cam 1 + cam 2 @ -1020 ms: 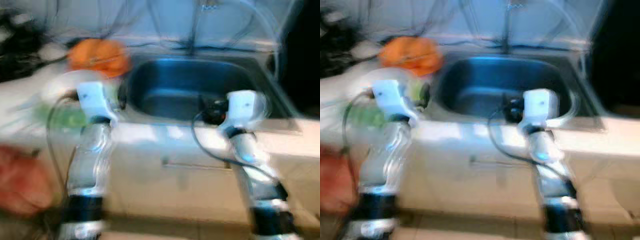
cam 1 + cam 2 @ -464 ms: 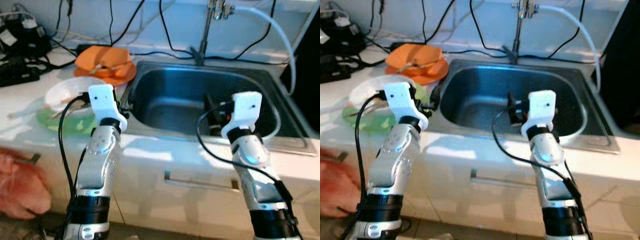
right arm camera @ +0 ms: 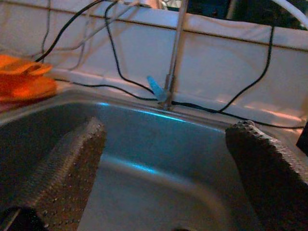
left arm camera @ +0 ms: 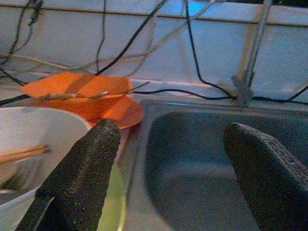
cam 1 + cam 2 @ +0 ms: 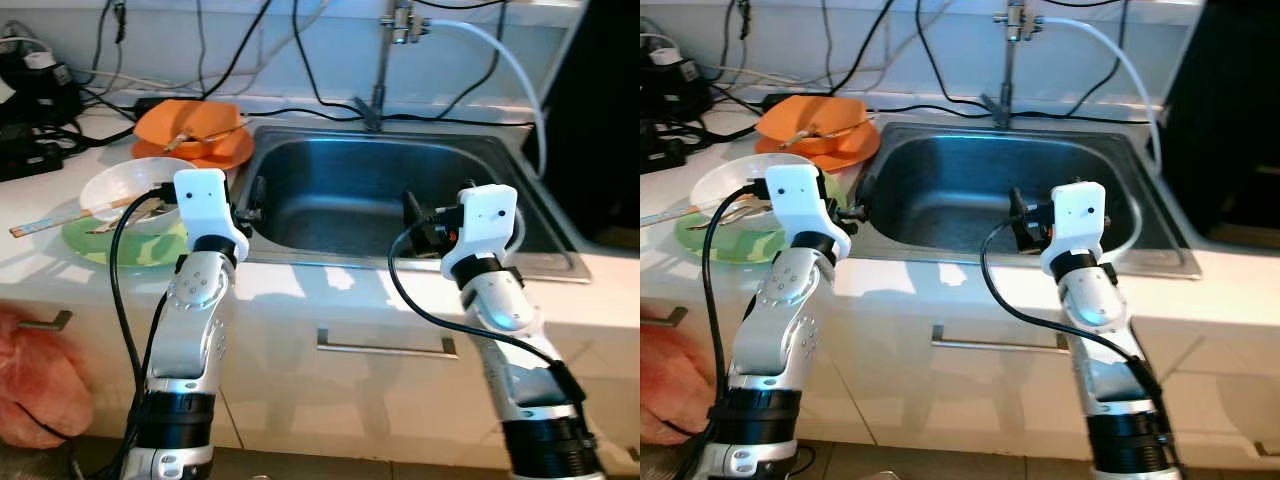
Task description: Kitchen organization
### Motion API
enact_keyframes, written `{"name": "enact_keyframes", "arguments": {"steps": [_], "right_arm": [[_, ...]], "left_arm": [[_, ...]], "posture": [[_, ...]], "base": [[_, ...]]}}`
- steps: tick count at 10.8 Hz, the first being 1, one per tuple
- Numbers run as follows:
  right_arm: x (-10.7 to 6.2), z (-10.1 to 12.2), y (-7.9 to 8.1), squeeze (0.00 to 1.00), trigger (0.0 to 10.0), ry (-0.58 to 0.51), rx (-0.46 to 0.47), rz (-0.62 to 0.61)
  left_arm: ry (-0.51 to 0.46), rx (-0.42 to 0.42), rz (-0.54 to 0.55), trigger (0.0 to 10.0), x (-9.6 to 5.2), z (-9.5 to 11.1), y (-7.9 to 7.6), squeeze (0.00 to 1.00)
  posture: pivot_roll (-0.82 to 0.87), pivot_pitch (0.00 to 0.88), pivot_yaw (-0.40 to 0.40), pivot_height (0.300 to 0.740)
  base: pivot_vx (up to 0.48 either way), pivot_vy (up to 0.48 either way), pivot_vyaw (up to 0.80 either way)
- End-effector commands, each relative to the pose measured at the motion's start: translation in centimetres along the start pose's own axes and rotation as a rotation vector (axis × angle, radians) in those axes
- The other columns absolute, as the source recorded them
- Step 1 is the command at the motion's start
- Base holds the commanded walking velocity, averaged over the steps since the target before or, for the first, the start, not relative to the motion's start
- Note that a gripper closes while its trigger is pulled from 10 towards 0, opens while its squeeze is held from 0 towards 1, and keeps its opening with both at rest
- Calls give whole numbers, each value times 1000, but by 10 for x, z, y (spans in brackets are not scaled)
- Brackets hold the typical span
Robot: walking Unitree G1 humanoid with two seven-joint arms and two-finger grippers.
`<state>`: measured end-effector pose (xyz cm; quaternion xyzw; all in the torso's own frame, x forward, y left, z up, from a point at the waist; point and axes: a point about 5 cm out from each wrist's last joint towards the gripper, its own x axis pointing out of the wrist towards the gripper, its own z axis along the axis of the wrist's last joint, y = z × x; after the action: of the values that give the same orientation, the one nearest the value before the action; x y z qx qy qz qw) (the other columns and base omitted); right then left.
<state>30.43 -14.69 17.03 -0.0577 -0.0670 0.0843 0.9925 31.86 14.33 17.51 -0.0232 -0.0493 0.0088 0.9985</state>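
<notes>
Since a second ago the head views have been sharpened from heavy blur to a steady picture, and the whole scene has been shifted in frame; this is read as the camera settling after a walk or turn, not as any movement of the dishes; the approach to the counter is judged to be ending, with no sorting yet begun.

Nearest, a drawer handle [image 5: 385, 349] is seen on the cabinet front below the counter; both arms are raised before it, as half a second ago. The left gripper [image 4: 173, 187] is held with its fingers spread wide and empty over the rim between counter and sink [image 5: 400, 195]; the right gripper [image 3: 163, 178] is likewise spread and empty above the basin.

Beside the left arm a white bowl [image 5: 125, 190] with chopsticks [image 5: 55, 220] across it is stacked on a green plate [image 5: 120, 245]; beyond it an orange plate [image 5: 195, 140] lies near the sink's corner; farthest, the tap [image 5: 385, 60] and loose cables [image 5: 300, 60] are seen against the wall.

The dishes are judged within the left arm's reach, so a grasp there may be expected next.
</notes>
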Motion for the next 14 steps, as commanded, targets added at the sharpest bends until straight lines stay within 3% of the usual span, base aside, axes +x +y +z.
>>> {"name": "enact_keyframes", "arguments": {"steps": [1,4,7,8,10,12,14], "right_arm": [[2,3,-1,0,10000,4,13,32],[0,2,-14,0,10000,13,-22,37],[0,1,-9,0,10000,7,-17,33],[-1,0,-6,0,10000,7,0,22],[-1,1,-3,0,10000,1,1,22],[-2,1,-2,0,10000,-1,1,27],[-3,1,4,0,10000,12,40,60]], "left_arm": [[-23,8,45,10000,-1,4,7,0],[-30,18,49,10000,-1,5,5,0],[-82,92,-23,10000,-1,13,-4,0],[-142,170,-75,10000,0,24,-10,0],[-173,186,-107,10000,1,31,-15,0],[-176,182,-100,10000,1,31,-14,0],[-139,176,2,10000,3,27,4,0]], "posture": [[118,0,11,740],[122,0,8,740],[125,0,16,740],[126,0,17,740],[126,0,17,740],[125,0,18,740],[123,0,19,740]], "base": [[0,0,0],[0,0,267],[0,0,800],[0,0,0],[0,0,0],[0,0,0],[0,0,0]]}}
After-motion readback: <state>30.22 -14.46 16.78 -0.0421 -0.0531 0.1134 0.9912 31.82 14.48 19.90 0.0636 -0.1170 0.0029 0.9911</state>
